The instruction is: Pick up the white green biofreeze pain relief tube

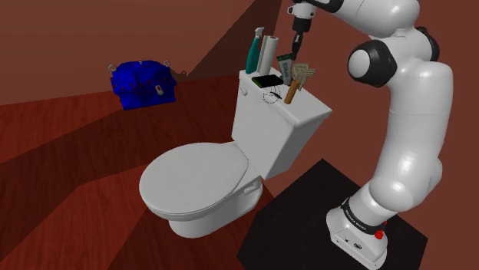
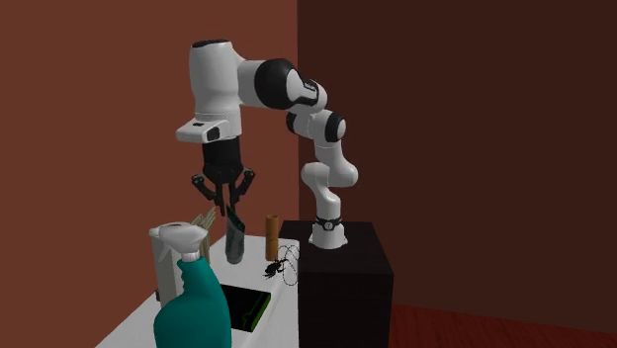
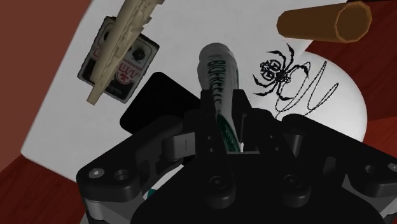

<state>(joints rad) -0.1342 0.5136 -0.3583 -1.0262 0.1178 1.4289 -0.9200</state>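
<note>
Flooring, dark red (image 1: 69,153), carries a white toilet (image 1: 199,184) with its lid down and its tank (image 1: 269,138) backed toward brown walls. White arm (image 1: 407,100) rises from a black stand (image 1: 307,222) beside the toilet and bends over the tank lid. Blue lumpy object (image 1: 142,84) sits on the floor, well apart from the toilet.

On the tank lid:
- A teal spray bottle (image 2: 193,297) stands upright, with a white cylinder (image 1: 267,52) just beside it.
- A flat black box (image 1: 266,80) with a green edge lies near them.
- A beige hand-like thing stands upright by a small labelled grey pack (image 3: 139,63).
- A brown stick (image 3: 324,22) is also there.

Black pincer (image 3: 224,105) hangs over the lid, pointing down. Its fingers are clamped on the upper end of the grey-white tube (image 3: 216,70) with green lettering. The tube hangs upright below it, between hand-like thing and stick. Whether the tube's lower end touches the lid cannot be told. Black spider figure (image 3: 277,73) lies on the lid near the stick.
</note>
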